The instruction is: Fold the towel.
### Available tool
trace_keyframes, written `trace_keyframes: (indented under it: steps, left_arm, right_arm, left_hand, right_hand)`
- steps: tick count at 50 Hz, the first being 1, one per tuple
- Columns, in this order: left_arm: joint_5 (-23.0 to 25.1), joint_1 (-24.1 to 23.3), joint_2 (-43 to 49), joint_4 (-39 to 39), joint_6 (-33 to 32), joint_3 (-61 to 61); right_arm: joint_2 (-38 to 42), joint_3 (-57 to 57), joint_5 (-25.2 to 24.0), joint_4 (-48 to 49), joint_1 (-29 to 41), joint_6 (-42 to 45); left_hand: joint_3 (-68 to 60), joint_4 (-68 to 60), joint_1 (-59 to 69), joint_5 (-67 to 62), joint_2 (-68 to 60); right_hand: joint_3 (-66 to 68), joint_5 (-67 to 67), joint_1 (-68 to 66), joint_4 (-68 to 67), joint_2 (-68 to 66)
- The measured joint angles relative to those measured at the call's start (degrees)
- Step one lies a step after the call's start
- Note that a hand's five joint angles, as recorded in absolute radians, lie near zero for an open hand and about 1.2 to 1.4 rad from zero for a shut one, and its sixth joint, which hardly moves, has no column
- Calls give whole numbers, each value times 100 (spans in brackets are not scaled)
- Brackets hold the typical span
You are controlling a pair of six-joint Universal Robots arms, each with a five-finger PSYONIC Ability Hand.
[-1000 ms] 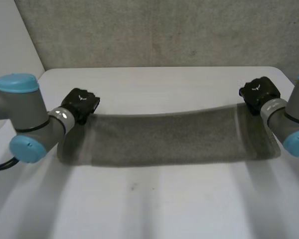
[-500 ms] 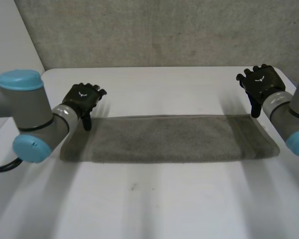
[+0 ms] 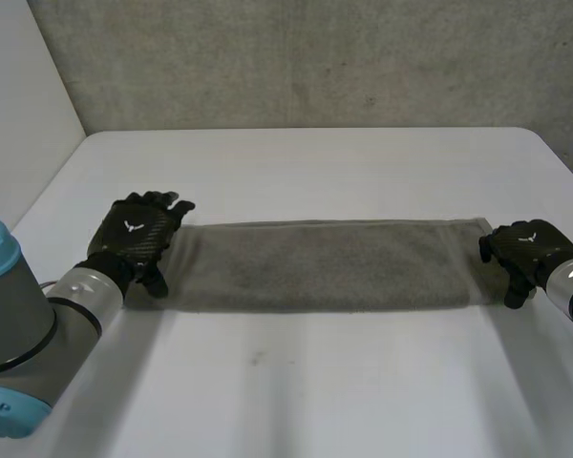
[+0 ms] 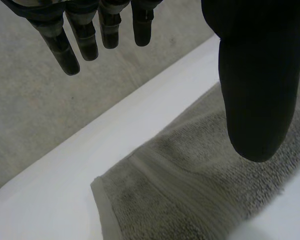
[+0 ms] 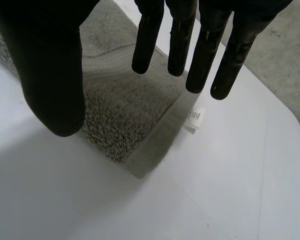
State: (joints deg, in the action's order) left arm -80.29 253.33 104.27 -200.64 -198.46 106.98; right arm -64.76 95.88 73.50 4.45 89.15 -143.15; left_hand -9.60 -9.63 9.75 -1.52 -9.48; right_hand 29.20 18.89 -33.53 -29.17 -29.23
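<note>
A grey towel (image 3: pixel 325 267) lies flat as a long strip across the middle of the white table (image 3: pixel 315 391). My left hand (image 3: pixel 138 237) hovers at the towel's left end, fingers straight and spread, holding nothing. In the left wrist view its thumb (image 4: pixel 255 75) hangs over the towel's banded corner (image 4: pixel 155 190). My right hand (image 3: pixel 523 248) is just off the towel's right end, also open and empty. In the right wrist view its fingers (image 5: pixel 202 55) stand above the towel's corner (image 5: pixel 125 115), where a small white label (image 5: pixel 194 119) sticks out.
A grey wall (image 3: pixel 315 57) rises behind the table's far edge. The table's rounded far corners lie at the left (image 3: pixel 91 138) and the right (image 3: pixel 535 134). Bare white tabletop stretches in front of the towel.
Both hands let go of the towel's far corners, opened, and drew back toward the near side to its short ends. The towel settled flat.
</note>
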Motion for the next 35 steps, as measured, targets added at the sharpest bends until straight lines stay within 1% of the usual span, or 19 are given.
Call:
trace_keyframes:
  steps: [7,17,19,21,22,23,25,26,30,35]
  left_arm:
    - [-4,42,-35,-47,136,-6]
    - [-5,59,-21,-28,126,-22]
    - [-5,59,-21,-27,124,-21]
    - [-5,60,-19,-27,124,-21]
    - [-5,59,-17,-27,123,-20]
    - [-5,59,-17,-27,123,-20]
    - [-8,59,-17,-27,124,-20]
    - [-8,58,-16,-27,124,-18]
    - [-14,53,-17,-25,129,-12]
    - [-21,54,-33,-25,132,13]
  right_arm:
    - [267,27,-79,363,-129,5]
    - [503,-109,-158,425,-150,8]
    - [545,-126,-182,428,-151,12]
    - [566,-136,-190,430,-152,15]
    - [595,-150,-190,432,-155,23]
    - [616,-164,-184,434,-159,30]
    - [631,-177,-175,436,-167,36]
    - [639,-189,-164,439,-188,41]
    - [585,-216,-103,457,-390,52]
    - [410,-273,-12,465,-841,104]
  left_hand:
    - [0,1,0,0,0]
    - [0,1,0,0,0]
    - [0,1,0,0,0]
    - [0,1,0,0,0]
    - [0,1,0,0,0]
    - [0,1,0,0,0]
    - [0,1,0,0,0]
    - [0,1,0,0,1]
    - [0,1,0,0,1]
    - [0,1,0,0,1]
  right_hand:
    - [554,549,-627,-556,-544]
    - [1269,1247,-1433,-1267,-1260]
    - [1625,1616,-1859,-1629,-1625]
    - [1736,1725,-1970,-1742,-1737]
    - [2402,2293,-2731,-2319,-2403]
    - [3160,3142,-3620,-3166,-3199]
    - [3237,3226,-3713,-3245,-3242]
    - [3696,3683,-4216,-3709,-3716]
    - [3938,3912,-4468,-3958,-3936]
    - [4008,3995,-4545,-4036,-4006]
